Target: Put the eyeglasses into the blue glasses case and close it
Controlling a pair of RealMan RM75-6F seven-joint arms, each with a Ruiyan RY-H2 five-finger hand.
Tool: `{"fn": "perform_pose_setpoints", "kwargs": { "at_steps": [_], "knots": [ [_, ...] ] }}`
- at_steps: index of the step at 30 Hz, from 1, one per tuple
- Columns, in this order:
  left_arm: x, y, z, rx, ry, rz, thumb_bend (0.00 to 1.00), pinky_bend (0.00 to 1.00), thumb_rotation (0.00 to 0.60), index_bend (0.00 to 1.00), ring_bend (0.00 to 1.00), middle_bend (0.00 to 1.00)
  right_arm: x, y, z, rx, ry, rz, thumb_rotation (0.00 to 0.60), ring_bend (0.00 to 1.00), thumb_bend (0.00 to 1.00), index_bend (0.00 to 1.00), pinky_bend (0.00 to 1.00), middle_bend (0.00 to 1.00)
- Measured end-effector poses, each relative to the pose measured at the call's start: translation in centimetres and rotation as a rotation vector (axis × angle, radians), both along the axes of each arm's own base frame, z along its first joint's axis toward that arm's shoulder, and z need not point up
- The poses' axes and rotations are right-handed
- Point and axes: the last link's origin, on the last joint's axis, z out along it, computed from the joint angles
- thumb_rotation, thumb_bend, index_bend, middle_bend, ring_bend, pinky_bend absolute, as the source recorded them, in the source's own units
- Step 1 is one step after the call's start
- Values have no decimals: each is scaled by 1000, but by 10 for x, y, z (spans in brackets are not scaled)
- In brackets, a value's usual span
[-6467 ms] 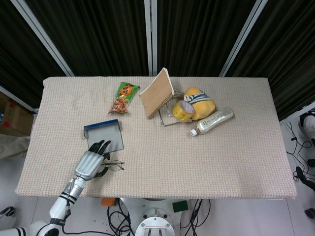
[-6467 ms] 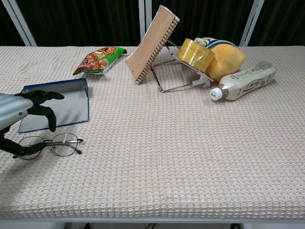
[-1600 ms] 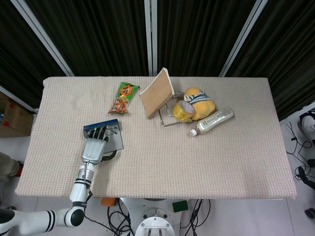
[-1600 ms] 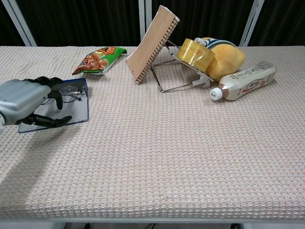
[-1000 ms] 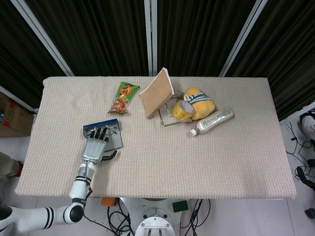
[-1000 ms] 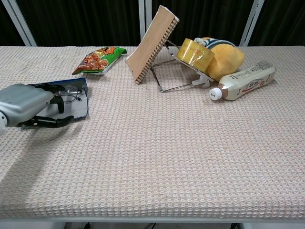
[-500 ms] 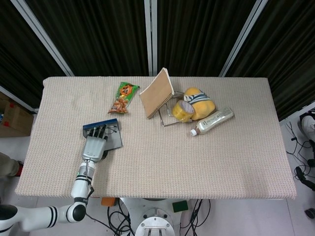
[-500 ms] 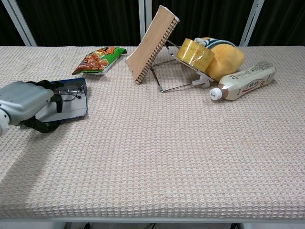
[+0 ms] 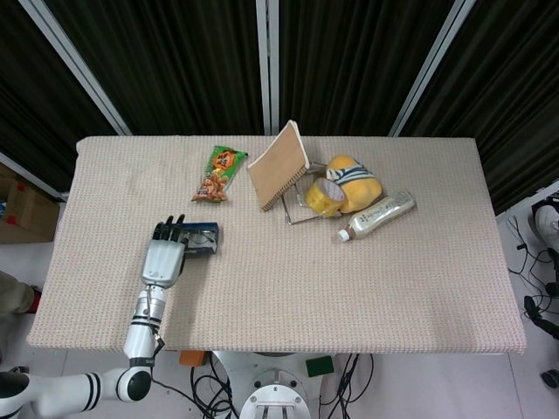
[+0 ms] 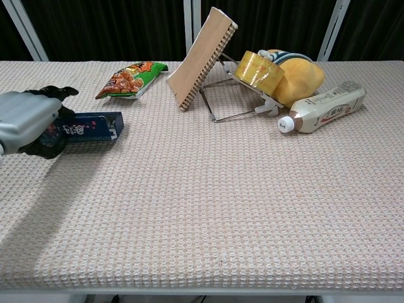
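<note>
**Lid partly raised, case not yet shut under the left hand**

Half a second ago the case lay open with the glasses showing inside; now its lid is swinging over and the case [image 10: 85,128] is still partly open, the glasses out of sight and presumably inside. The left hand [image 10: 26,122] has come up with the lid and sits at the case's left end, fingers wrapped over that end and touching it. Whether it truly grips or merely presses I cannot tell.

The case lies on the table [image 9: 349,288] with its long axis running left to right, stretching away from the hand toward the table's middle. From above, the hand [image 9: 164,258] covers the left part, the case [image 9: 203,238] poking out to its right. The right hand is nowhere in view, so the left is the only one placed to press the lid home along that axis.
</note>
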Motion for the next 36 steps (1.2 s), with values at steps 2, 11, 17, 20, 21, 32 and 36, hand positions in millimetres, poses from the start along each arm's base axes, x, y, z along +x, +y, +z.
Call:
{"fn": "perform_pose_setpoints", "kwargs": {
  "at_steps": [2,11,17,20,21,32,36],
  "knots": [
    [2,-7,7,19,-2,-21,513,140,600,711,0,18,-1,0,1,-2,1,-1,600,0,364,0,0,0],
    [1,-13,24,45,51,-58,495,140,600,706,0,17,-2,1,-5,14,1,-10,600,0,364,0,0,0],
    [1,0,15,15,87,-59,492,140,600,648,0,5,-3,2,0,4,5,-19,600,0,364,0,0,0],
    [2,6,11,13,94,-61,491,140,600,637,0,4,-3,2,0,7,7,-21,600,0,363,0,0,0],
    [2,7,9,12,97,-63,490,140,600,631,0,4,-3,2,-1,8,8,-22,600,0,363,0,0,0],
    [15,20,-4,-8,164,-106,412,141,600,155,0,0,-3,-2,-6,25,10,-29,600,0,363,0,0,0],
    [20,24,-7,4,140,-119,352,142,600,16,0,0,-3,-2,-5,19,12,-30,600,0,364,0,0,0]
  ]
}}
